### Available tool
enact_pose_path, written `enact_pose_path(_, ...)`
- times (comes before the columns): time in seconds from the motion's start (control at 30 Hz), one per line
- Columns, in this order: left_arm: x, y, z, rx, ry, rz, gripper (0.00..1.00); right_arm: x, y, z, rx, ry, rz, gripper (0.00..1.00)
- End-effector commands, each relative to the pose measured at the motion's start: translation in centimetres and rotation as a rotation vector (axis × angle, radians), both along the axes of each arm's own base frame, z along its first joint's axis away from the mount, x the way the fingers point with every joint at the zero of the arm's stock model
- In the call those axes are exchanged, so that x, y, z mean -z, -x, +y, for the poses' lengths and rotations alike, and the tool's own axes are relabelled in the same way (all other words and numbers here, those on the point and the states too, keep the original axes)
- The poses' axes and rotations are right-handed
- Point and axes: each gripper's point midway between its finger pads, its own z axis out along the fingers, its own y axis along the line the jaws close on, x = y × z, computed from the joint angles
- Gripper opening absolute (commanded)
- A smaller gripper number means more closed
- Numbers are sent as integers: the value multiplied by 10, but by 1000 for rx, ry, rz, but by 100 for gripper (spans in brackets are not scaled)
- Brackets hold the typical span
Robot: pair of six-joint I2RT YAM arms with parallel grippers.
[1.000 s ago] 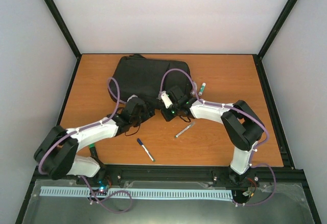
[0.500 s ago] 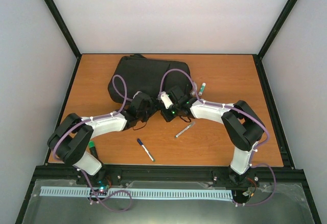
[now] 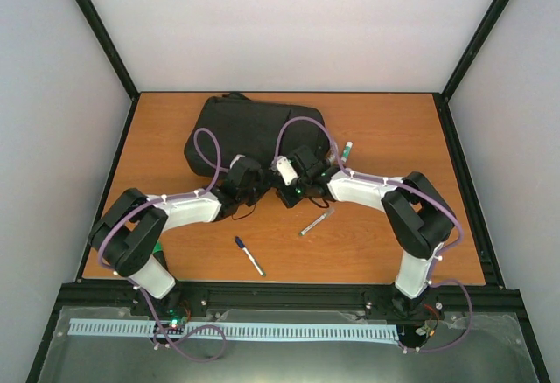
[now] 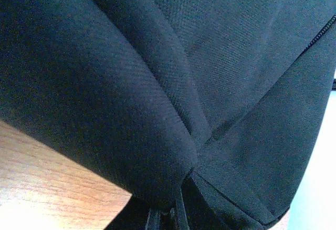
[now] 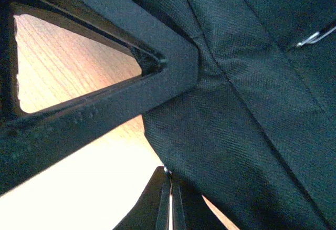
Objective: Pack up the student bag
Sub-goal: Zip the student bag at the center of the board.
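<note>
The student bag lies flat at the back of the table, a large black fabric pack. My left gripper sits at its near edge. In the left wrist view a thick fold of the bag runs down into the jaws of the left gripper, which are shut on it. My right gripper is close beside the left one, at the same edge. In the right wrist view the right gripper is shut, pinching the tip of a bag flap. A black part of the left gripper forms a triangle above it.
A blue-capped pen lies near the table's front. A silver pen lies right of centre, below the right forearm. A green-capped marker rests by the bag's right side. The wooden table is ringed by a black frame.
My left arm has swung forward and right to the bag's near edge, and its gripper has gone from open to shut on the fabric. The right arm has stayed still.
</note>
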Motion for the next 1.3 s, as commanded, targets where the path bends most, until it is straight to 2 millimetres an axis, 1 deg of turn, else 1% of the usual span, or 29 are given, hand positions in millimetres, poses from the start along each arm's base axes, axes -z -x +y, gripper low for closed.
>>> enact_pose_path(0.0,-13,-6,16,-53,-37,-51,1,9,17,-17,-31,35,83,3)
enact_pose_path(0.2,-6,6,33,-55,-89,-29,1,12,13,-48,8,51,114,3)
enact_pose_path(0.3,-2,14,42,-56,-112,-22,1,11,7,-63,31,57,117,3)
enact_pose_path(0.47,-1,23,57,-71,-137,-17,1,12,-1,-85,60,78,124,3)
enact_pose_path(0.63,-3,28,68,-65,-170,-14,1,14,-9,-104,79,99,122,3)
enact_pose_path(0.83,-8,31,78,-49,-211,-16,1,14,-18,-121,91,113,111,3)
enact_pose_path(1.0,-7,31,85,-41,-244,-13,1,13,-23,-126,78,122,87,3)
enact_pose_path(1.13,-4,23,90,-25,-239,-10,1,7,-11,-115,2,59,98,3)
enact_pose_path(1.17,-4,18,91,-17,-237,-13,3,7,-6,-112,-19,53,103,3)
enact_pose_path(1.23,-7,7,95,-3,-249,-19,13,10,3,-106,-55,51,119,3)
enact_pose_path(1.27,-7,1,97,6,-267,-23,15,11,8,-101,-75,45,129,3)
